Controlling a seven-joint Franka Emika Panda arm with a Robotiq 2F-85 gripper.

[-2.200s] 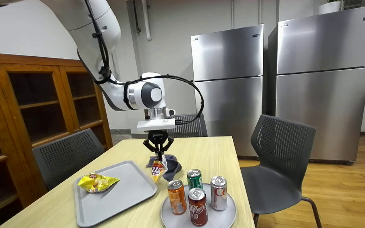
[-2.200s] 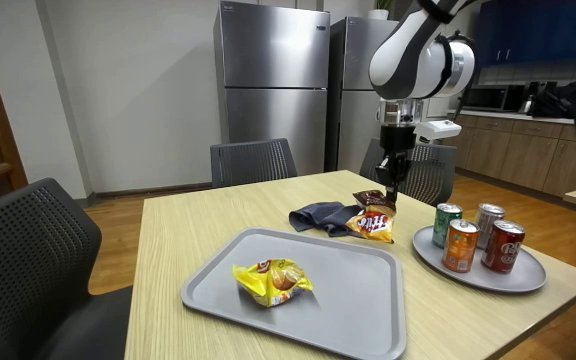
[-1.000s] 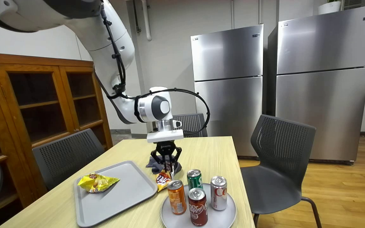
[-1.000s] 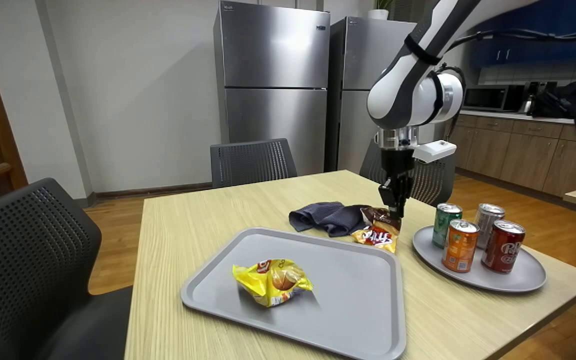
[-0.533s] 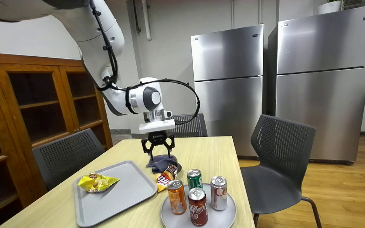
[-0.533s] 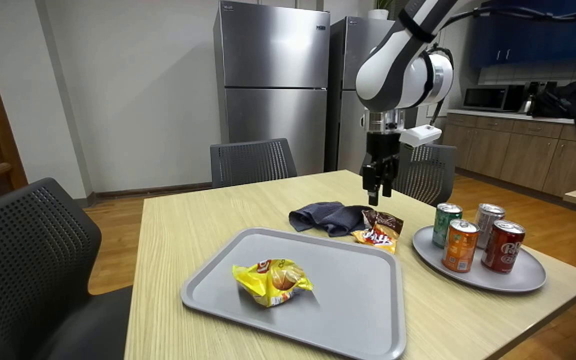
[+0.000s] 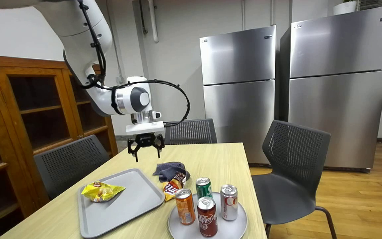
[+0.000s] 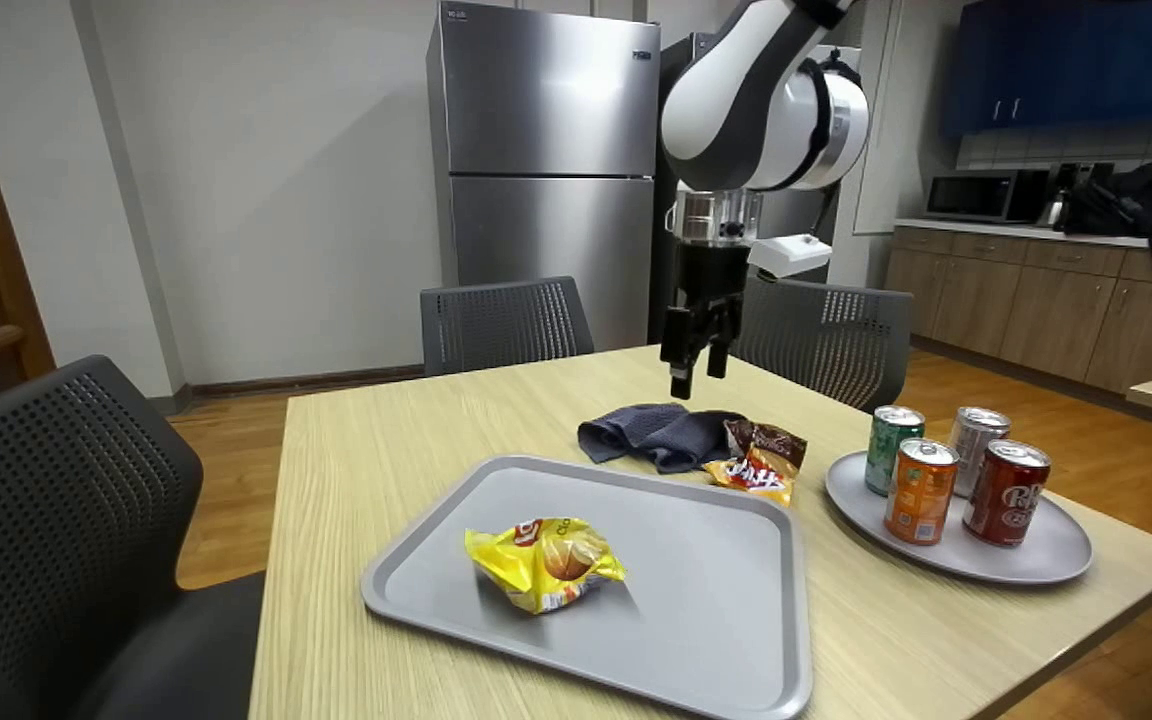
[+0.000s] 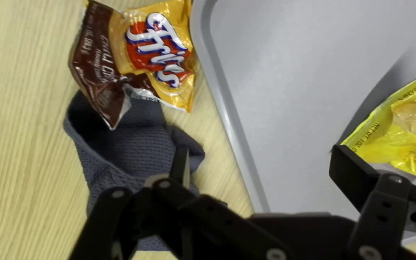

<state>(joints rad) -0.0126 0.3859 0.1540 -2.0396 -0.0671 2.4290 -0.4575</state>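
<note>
In an exterior view, the table (image 7: 214,159) supports the tray (image 7: 131,205) at left, the gripper (image 7: 148,157) hangs above, jaws apart and thus empty, and the cloth (image 7: 168,170) apparently props the Fritos bag (image 7: 172,187) at its far end, just right of the tray.

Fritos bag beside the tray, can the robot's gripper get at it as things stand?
Probably yes: the gripper hangs open and empty above the table, and nothing lies on top of the Fritos bag.

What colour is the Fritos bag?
The Fritos bag is golden orange and dark brown, clearest in the wrist view.
</note>
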